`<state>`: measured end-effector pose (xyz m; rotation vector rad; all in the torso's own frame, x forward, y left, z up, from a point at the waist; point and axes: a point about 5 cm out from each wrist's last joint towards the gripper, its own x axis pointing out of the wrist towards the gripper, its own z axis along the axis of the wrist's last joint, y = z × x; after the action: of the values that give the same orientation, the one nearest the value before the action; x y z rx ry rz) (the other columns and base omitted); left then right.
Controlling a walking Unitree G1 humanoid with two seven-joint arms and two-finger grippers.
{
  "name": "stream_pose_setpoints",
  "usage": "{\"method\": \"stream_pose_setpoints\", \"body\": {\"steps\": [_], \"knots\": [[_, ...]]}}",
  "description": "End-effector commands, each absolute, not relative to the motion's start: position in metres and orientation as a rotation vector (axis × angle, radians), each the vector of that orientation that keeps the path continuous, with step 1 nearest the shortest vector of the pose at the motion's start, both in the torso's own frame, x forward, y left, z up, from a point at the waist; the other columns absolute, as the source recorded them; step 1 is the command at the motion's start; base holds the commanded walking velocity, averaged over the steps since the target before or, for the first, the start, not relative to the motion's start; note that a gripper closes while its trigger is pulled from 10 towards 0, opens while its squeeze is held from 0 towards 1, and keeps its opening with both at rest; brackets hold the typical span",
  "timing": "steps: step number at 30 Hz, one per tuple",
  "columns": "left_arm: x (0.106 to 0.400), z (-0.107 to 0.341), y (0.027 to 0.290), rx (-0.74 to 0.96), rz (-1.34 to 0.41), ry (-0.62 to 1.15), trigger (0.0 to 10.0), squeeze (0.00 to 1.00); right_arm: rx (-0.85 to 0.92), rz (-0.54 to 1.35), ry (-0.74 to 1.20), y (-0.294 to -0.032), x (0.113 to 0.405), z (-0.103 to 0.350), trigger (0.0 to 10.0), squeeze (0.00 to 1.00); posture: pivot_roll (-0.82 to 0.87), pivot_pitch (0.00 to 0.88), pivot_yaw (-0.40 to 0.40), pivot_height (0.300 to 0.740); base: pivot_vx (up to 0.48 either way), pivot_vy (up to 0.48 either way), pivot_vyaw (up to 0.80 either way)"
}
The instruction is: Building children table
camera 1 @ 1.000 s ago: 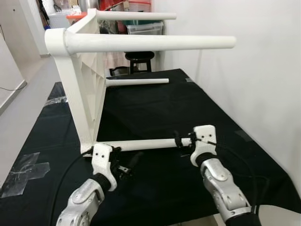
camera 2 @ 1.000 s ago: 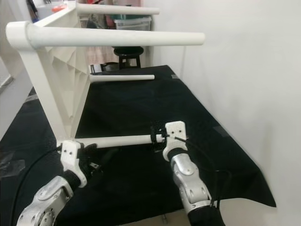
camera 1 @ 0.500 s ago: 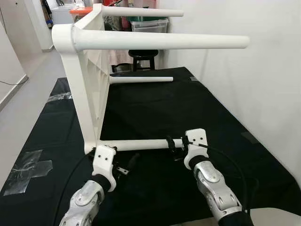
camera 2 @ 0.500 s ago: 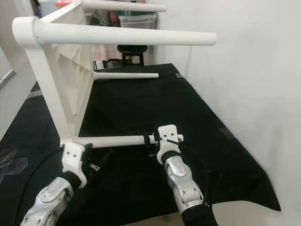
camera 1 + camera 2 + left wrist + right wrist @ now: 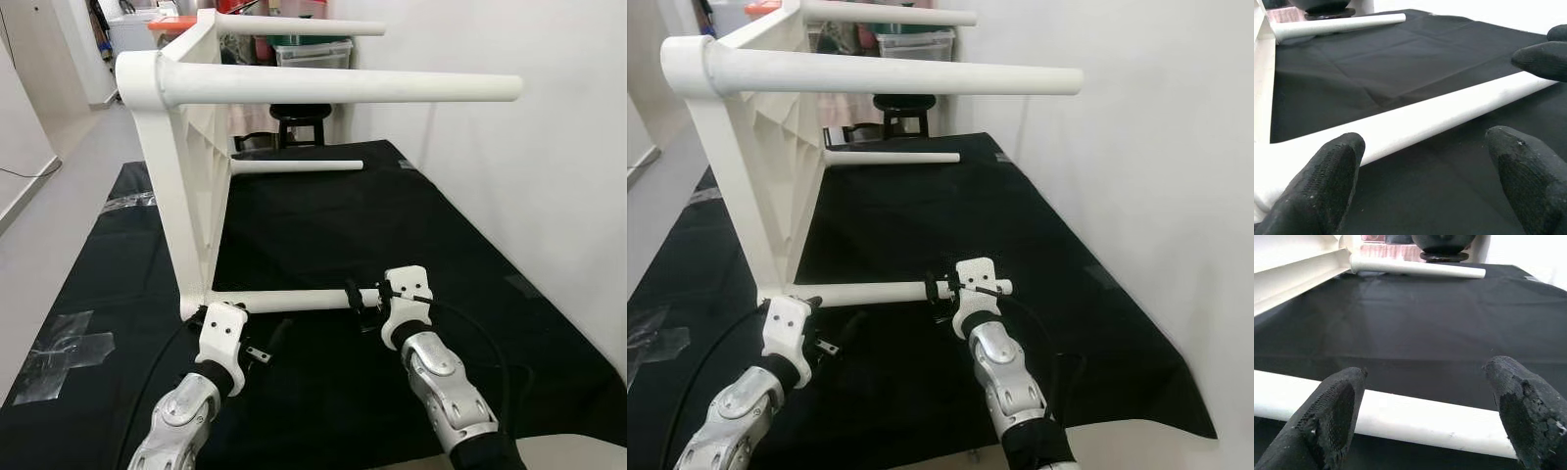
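The white children's table (image 5: 186, 196) lies on its side on the black cloth (image 5: 392, 215), top panel upright at the left. All of its legs point right. The near lower leg (image 5: 294, 301) rests on the cloth. My right gripper (image 5: 358, 297) is open at that leg's free end, and the leg crosses just beyond its fingertips (image 5: 1337, 406). My left gripper (image 5: 266, 343) is open close to the leg's base, with the leg (image 5: 1415, 117) running past its fingertips (image 5: 1332, 166). The near upper leg (image 5: 343, 88) hangs over both arms.
A white wall (image 5: 509, 176) runs along the right side of the cloth. A black stool (image 5: 294, 117) and storage boxes (image 5: 313, 51) stand behind the table. Clear tape (image 5: 64, 343) holds the cloth's left edge, with grey floor (image 5: 59, 186) beyond it.
The head camera has shifted, so the table sits a little further right in the picture. The right gripper has drawn slightly inward along the lower leg. Both grippers stay open.
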<state>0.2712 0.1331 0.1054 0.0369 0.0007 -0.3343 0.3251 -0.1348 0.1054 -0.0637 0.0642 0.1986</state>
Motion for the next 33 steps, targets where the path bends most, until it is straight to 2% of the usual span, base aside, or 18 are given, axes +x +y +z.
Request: {"method": "stream_pose_setpoints", "body": {"steps": [1,15,16,33], "knots": [[0.274,0.1041,0.132,0.041,-0.321,0.002,10.0,0.0,-0.037,0.204,0.057,-0.1331,0.3286,0.1074,10.0,0.0,-0.07,0.0,-0.018,0.74,0.0,0.0,0.0],[0.277,0.1032,0.1311,0.029,-0.328,-0.001,10.0,0.0,-0.011,0.213,0.063,-0.1332,0.3309,0.1058,10.0,0.0,-0.07,0.0,-0.017,0.74,0.0,0.0,0.0],[0.2769,0.1037,0.131,0.023,-0.328,-0.006,0.0,0.0,-0.01,0.214,0.063,-0.1333,0.3311,0.1056,10.0,0.0,-0.07,0.0,-0.016,0.74,0.0,0.0,0.0],[0.2785,0.1032,0.1321,0.006,-0.327,-0.012,0.0,0.0,0.002,0.218,0.065,-0.1332,0.3331,0.1051,10.0,0.0,-0.07,0.0,-0.014,0.74,0.0,0.0,0.0]]}}
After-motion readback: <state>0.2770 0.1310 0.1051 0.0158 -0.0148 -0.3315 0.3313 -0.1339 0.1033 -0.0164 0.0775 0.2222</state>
